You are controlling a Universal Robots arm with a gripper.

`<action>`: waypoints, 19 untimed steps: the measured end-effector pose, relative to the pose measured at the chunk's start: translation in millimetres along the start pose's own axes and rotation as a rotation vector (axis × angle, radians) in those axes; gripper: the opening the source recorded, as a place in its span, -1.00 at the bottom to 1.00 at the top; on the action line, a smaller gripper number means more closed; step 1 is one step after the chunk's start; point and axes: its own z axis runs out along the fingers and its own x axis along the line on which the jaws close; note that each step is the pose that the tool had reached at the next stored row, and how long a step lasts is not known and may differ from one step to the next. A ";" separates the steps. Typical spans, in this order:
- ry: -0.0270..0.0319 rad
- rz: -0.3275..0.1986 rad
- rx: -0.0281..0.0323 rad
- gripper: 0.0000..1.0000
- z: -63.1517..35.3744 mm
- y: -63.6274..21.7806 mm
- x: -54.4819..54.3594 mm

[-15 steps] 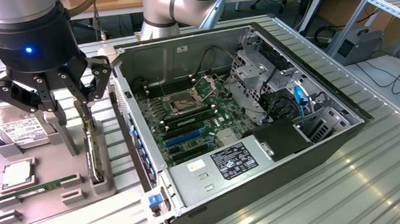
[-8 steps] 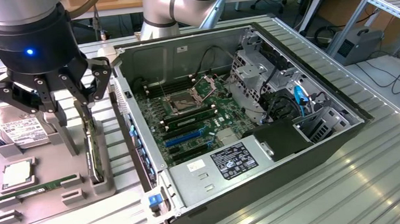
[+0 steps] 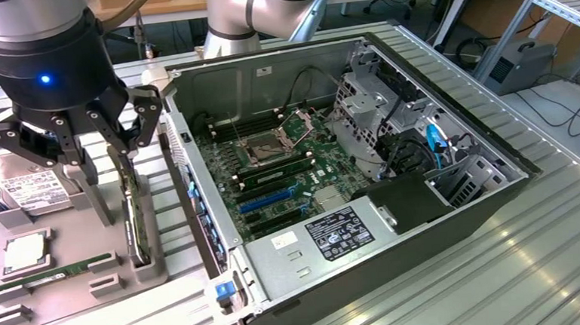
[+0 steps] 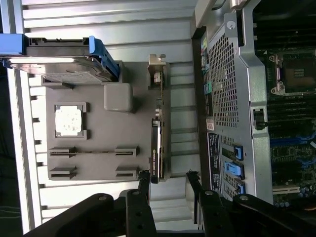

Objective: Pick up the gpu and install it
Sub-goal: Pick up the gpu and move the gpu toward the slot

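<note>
Fingers: my gripper (image 4: 168, 178) stands partly open, holding nothing.

Where I am: above the grey tray (image 4: 98, 118), beside the open computer case (image 3: 428, 267), at the tray edge nearest the case.

GPU: the gpu (image 4: 157, 148) stands on its long edge in a slot along that tray edge, its silver bracket (image 4: 157, 66) at the end away from me. From the wrist, its near end lines up with the gap between my fingers, closer to one of them. I cannot tell whether that finger touches it.

Neighbours: the hard drive (image 3: 29, 190), the processor (image 3: 23, 250) and the memory stick (image 3: 55, 271) sit elsewhere on the tray, apart from the card.

Task so far: the card is not lifted, and the blue slot (image 3: 267, 198) on the motherboard is bare.

Handling, my guess: light, thin and stiff, but fragile. The board could crack or a part could shear off under a hard squeeze or a twist.

Where to hold, my guess: across the two flat faces near the upper edge, about mid-length so it hangs level, clear of the contact edge down in the tray and clear of the bracket.

Slip: the dark face looks smooth, so I judge a square, even pinch matters.
</note>
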 end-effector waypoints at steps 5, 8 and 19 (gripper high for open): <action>0.0000 0.000 0.0000 -0.15 2.1 -0.1 0.1; 0.0001 0.000 0.0001 -0.15 3.4 -0.1 0.1; 0.0001 0.000 0.0000 -0.15 8.2 -0.4 0.2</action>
